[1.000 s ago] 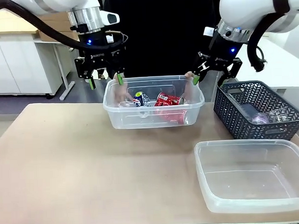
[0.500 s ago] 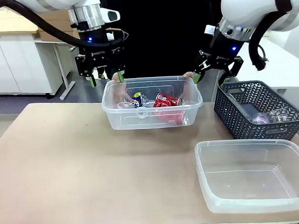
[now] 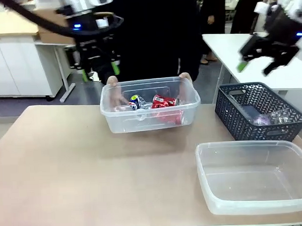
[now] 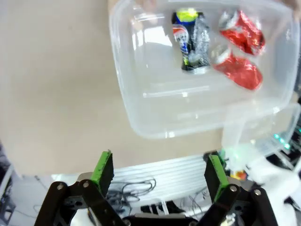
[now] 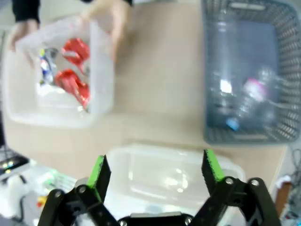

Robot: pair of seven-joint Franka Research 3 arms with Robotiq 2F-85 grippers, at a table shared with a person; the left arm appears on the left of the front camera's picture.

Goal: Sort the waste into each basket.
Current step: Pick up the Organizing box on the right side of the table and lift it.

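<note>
Your left gripper [image 4: 157, 165] and right gripper [image 5: 154, 165] stand released and empty; the crumpled red metal cans [image 3: 164, 101] in the clear rectangular plastic tub [image 3: 141, 125] look light and slick, so pinch across a flattened midsection.

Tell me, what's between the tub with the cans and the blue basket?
Just bare table between the tub and the blue basket, clearest in the right wrist view.
</note>
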